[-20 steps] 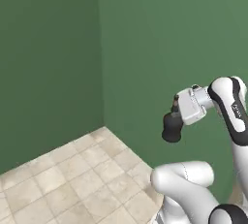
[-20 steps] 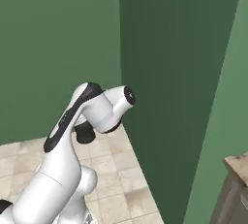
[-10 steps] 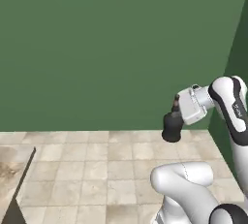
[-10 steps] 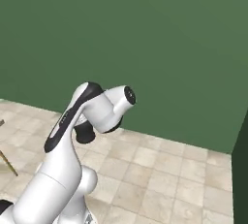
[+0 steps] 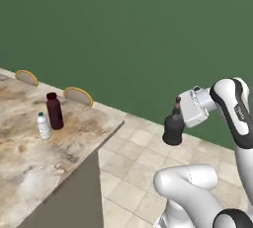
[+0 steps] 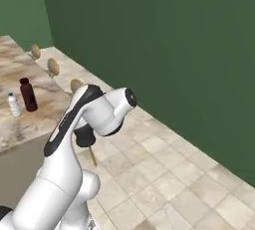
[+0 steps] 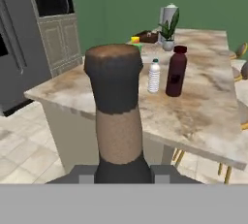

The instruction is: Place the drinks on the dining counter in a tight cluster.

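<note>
White arm folded at the elbow, forearm roughly level, hand held out over the tiled floor away from the dining counter (image 5: 29, 163). Gripper (image 5: 178, 118) closed on the squat black bottle (image 5: 173, 128), neck up between the fingers, body hanging below. Maroon bottle (image 5: 54, 110) and water bottle (image 5: 44, 126) stand upright just beside each other on the counter, toward its near end.

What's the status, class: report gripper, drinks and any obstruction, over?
Gripper shut on black bottle, off the dining counter. Water bottle and maroon bottle stand side by side there. Nothing seen blocking the space beside them.
</note>
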Available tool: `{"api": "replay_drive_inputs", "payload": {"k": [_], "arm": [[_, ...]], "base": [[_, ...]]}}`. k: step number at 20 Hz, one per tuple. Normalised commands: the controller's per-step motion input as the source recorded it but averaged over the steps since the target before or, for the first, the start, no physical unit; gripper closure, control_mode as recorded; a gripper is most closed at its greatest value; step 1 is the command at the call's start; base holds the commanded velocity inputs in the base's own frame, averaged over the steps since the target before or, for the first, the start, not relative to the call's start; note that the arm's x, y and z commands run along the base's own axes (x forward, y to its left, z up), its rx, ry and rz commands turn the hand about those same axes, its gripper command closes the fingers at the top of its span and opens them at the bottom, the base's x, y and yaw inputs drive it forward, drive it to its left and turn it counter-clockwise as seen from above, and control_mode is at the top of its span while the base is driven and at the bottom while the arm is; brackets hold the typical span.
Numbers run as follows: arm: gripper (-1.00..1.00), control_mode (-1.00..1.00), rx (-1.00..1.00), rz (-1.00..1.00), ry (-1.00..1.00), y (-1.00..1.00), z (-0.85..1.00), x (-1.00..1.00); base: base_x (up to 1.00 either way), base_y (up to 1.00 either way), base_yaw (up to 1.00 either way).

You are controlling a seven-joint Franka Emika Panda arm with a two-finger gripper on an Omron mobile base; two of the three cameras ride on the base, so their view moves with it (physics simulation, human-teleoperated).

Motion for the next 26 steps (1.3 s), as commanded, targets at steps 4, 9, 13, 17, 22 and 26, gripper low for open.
{"api": "replay_drive_inputs", "payload": {"k": [4,9,13,17,22,26], "arm": [[1.00,1.00,0.00,0.00,0.00,0.00,0.00,0.00],[1.00,1.00,0.00,0.00,0.00,0.00,0.00,0.00],[1.00,1.00,0.00,0.00,0.00,0.00,0.00,0.00],[1.00,1.00,0.00,0.00,0.00,0.00,0.00,0.00],[1.00,1.00,0.00,0.00,0.00,0.00,0.00,0.00],[1.00,1.00,0.00,0.00,0.00,0.00,0.00,0.00]], "base": [[0.19,0.00,0.77],[0.15,0.00,0.76],[0.34,-0.18,0.77],[0.33,-0.98,0.58],[0.40,-1.00,0.36],[0.37,-1.00,0.17]]}}
